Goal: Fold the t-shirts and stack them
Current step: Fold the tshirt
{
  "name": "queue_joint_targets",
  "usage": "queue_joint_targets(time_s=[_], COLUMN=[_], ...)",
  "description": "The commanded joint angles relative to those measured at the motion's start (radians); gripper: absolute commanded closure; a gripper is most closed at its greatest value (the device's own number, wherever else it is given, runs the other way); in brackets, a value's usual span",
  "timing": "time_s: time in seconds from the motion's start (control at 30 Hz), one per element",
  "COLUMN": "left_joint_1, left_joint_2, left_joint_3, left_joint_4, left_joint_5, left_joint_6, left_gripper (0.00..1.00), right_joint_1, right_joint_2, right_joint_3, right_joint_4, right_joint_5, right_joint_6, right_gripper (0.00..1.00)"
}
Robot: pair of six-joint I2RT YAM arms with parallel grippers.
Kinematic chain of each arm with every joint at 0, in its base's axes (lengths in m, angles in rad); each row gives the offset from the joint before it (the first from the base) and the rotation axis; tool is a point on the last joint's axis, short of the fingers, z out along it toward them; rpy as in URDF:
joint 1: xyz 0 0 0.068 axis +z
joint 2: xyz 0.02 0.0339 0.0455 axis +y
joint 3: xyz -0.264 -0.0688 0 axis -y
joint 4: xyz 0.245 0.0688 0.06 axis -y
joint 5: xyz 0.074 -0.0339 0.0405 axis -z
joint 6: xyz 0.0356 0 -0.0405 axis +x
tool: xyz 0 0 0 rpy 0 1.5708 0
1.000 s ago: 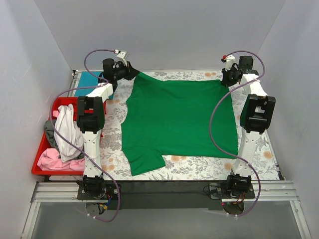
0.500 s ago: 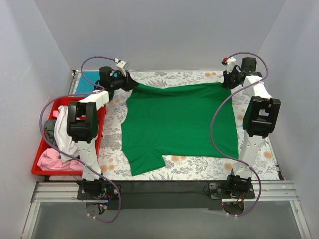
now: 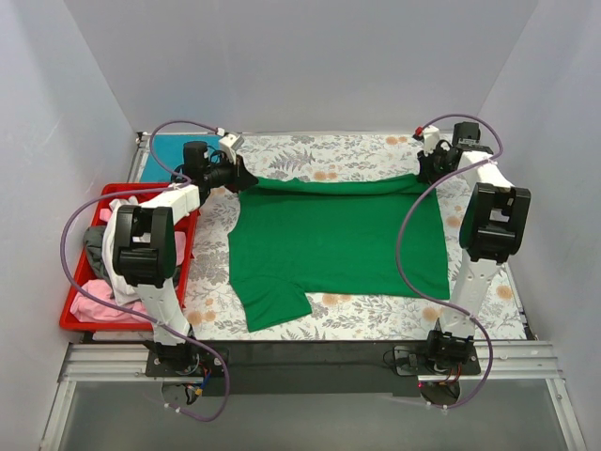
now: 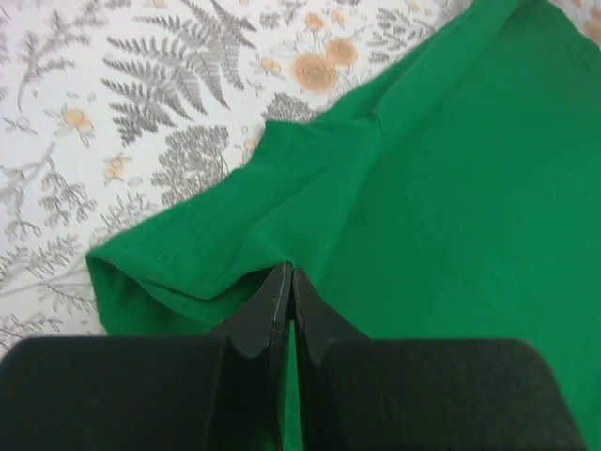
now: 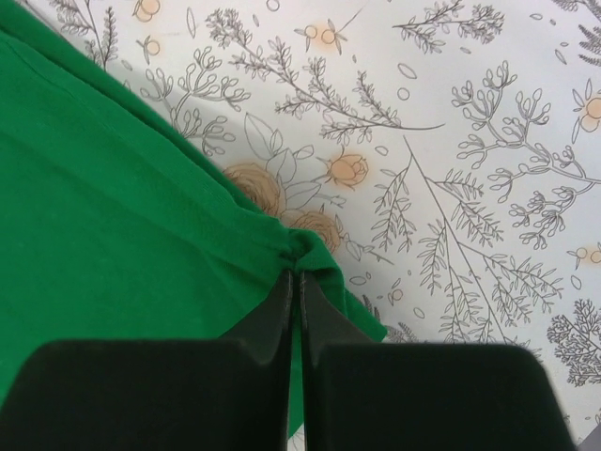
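Note:
A bright green t-shirt (image 3: 333, 244) lies spread on the floral table cloth, its far edge lifted and rolled toward the near side. My left gripper (image 3: 240, 178) is shut on the shirt's far left corner; the left wrist view shows the pinched green fold (image 4: 235, 254) at my closed tips (image 4: 287, 272). My right gripper (image 3: 427, 172) is shut on the far right corner, where the green cloth (image 5: 141, 235) bunches at the tips (image 5: 297, 272). A teal-blue t-shirt (image 3: 167, 150) lies at the far left. Pink (image 3: 99, 301), white (image 3: 117, 246) and dark grey (image 3: 91, 246) t-shirts fill the red tray.
The red plastic tray (image 3: 73, 315) sits at the left edge beside the left arm. Grey floral table cloth (image 3: 324, 150) shows beyond the shirt's far edge and along the near edge (image 3: 394, 315). Walls close in on three sides.
Both grippers have pulled the green shirt's far edge toward the near side, uncovering a strip of floral cloth at the back. The left arm's elbow has swung nearer and left, over the tray.

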Motion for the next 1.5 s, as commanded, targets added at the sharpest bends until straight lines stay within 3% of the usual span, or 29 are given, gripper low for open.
queue_joint_targets(time_s=[0.0,0.67,0.73,0.77,0.9,0.97,1.0,1.07,1.1,1.2,1.47], left_joint_1=[0.005,-0.014,-0.024,-0.03,-0.023,0.006,0.009,0.008,0.005,0.003,-0.009], left_joint_2=[-0.069,-0.043,-0.04,-0.031,-0.001,0.011,0.016,0.048,0.109,0.232,0.318], left_joint_3=[-0.036,-0.125,-0.119,-0.107,0.034,0.109,0.167,0.256,0.313,0.473,0.554], left_joint_4=[-0.041,-0.185,-0.214,-0.267,-0.557,-0.617,-0.649,-0.656,-0.651,-0.708,-0.706], left_joint_5=[-0.006,-0.02,-0.027,-0.034,-0.049,-0.02,0.004,0.046,0.032,0.016,-0.07], left_joint_6=[0.047,0.204,0.254,0.276,0.411,0.399,0.388,0.344,0.301,0.262,0.215], left_gripper=[1.0,1.0,1.0,1.0,0.78,0.75,0.72,0.55,0.53,0.48,0.47], right_joint_1=[-0.013,-0.014,-0.014,-0.014,-0.028,-0.031,-0.031,-0.031,-0.028,-0.01,0.006], right_joint_2=[-0.087,-0.157,-0.162,-0.163,-0.212,-0.234,-0.245,-0.23,-0.172,-0.029,0.064], right_joint_3=[-0.025,-0.231,-0.238,-0.24,-0.223,-0.19,-0.168,-0.095,-0.04,0.137,0.168], right_joint_4=[-0.011,-0.014,-0.015,-0.018,-0.087,-0.129,-0.14,-0.164,-0.199,-0.307,-0.315], right_joint_5=[-0.02,0.065,0.071,0.084,0.095,0.071,0.057,0.02,0.011,0.011,0.089], right_joint_6=[-0.057,-0.29,-0.301,-0.309,-0.358,-0.355,-0.337,-0.276,-0.228,-0.148,-0.143], right_gripper=[0.99,0.99,0.93,0.84,0.54,0.47,0.39,0.39,0.42,0.49,0.47])
